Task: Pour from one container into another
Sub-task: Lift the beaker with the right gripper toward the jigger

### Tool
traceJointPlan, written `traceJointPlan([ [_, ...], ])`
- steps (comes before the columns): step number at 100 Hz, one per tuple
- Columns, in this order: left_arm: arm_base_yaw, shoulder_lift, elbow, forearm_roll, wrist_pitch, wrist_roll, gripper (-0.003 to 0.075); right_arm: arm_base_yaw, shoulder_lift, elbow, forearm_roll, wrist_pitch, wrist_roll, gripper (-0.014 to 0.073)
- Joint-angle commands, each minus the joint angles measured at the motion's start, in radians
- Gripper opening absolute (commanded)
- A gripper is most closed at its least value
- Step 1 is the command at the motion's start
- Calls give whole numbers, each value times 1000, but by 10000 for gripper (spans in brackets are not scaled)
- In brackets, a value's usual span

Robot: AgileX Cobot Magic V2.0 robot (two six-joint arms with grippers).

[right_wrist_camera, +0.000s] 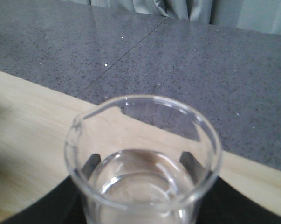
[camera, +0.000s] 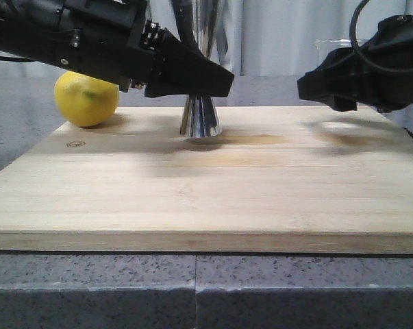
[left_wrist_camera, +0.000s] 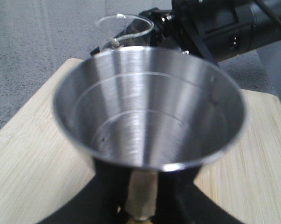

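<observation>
The steel jigger [camera: 201, 118] stands upright on the wooden board [camera: 192, 199]. My left gripper [camera: 209, 81] is shut on its narrow waist. In the left wrist view the jigger's empty top cup [left_wrist_camera: 149, 112] fills the frame, and my left gripper [left_wrist_camera: 141, 196] clamps the waist below it. The clear glass beaker [right_wrist_camera: 142, 158] holds clear liquid and sits upright in my shut right gripper [right_wrist_camera: 140, 162]. That right gripper [camera: 307, 86] hangs above the board's right side, apart from the jigger. Only the beaker's rim [camera: 333, 43] shows there. From the left wrist the beaker [left_wrist_camera: 124, 28] appears beyond the jigger.
A yellow lemon [camera: 86, 98] rests at the board's far left corner, behind my left arm. The board lies on a grey speckled countertop [camera: 192, 288], and a pale curtain hangs behind it.
</observation>
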Motion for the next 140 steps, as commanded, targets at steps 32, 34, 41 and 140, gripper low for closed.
traceJointPlan([
  [32, 4, -52, -29, -65, 58, -9, 92, 11, -43, -241, -173, 220, 106, 280],
  [34, 4, -52, -29, -65, 58, -9, 93, 16, -43, -253, -196, 231, 126, 280],
  [41, 4, -52, -29, -65, 58, -9, 93, 30, -43, -291, -272, 284, 185, 280],
  [140, 4, -52, -29, -65, 58, -9, 93, 378, -170, -528, -454, 852, 152, 280],
])
